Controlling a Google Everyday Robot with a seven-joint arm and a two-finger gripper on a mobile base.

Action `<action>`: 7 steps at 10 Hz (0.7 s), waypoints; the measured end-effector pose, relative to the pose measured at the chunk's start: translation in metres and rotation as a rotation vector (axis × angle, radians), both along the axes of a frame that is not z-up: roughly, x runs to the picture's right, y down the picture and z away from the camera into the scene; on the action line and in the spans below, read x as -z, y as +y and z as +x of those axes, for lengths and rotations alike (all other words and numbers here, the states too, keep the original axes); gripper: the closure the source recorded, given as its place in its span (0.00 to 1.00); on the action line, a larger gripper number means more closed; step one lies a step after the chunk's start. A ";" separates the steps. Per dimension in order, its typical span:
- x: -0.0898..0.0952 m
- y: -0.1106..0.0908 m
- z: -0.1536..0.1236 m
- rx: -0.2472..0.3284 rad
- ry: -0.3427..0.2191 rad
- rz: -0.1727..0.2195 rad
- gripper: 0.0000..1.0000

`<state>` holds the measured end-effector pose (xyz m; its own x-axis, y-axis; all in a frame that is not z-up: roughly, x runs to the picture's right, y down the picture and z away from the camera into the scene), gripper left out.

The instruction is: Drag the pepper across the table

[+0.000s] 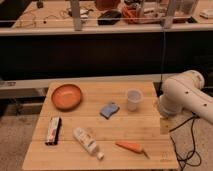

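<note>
Behind the desk (150,127) runs a dark wall panel, and above it is a long bench with cables and mixed items that are too blurred to name. On the light wooden desk, the pepper (130,146) lies flat near the front edge, right of the middle, with its orange end to the left and its thin dark stem to the right. Nothing touches it. A white bottle (87,142) lies on its side just to the left of the pepper, at a slant, cap towards the front. Further left, a dark snack packet (53,130) lies near the left edge. Two containers stand on the back half: a round orange bowl (66,96) at the left, whose inside looks bare, and a pale translucent cup (133,99) standing upright at the right; what the cup holds I cannot tell. Between them, a little nearer to the cup, lies a blue sponge (109,109). The white robot arm (185,97) is beside the right edge of the desk, well apart from the pepper. Its gripper is outside the view, so I cannot tell whether it is released or clenched.
</note>
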<state>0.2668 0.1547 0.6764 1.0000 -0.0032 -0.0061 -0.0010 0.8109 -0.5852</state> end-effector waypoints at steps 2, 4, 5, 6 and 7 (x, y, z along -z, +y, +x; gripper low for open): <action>0.003 0.016 -0.003 0.021 -0.013 -0.021 0.20; 0.010 0.032 -0.009 0.039 -0.031 -0.027 0.20; 0.009 0.033 -0.011 0.051 -0.041 -0.028 0.20; 0.007 0.034 -0.014 0.064 -0.052 -0.031 0.20; 0.008 0.039 -0.015 0.080 -0.064 -0.036 0.20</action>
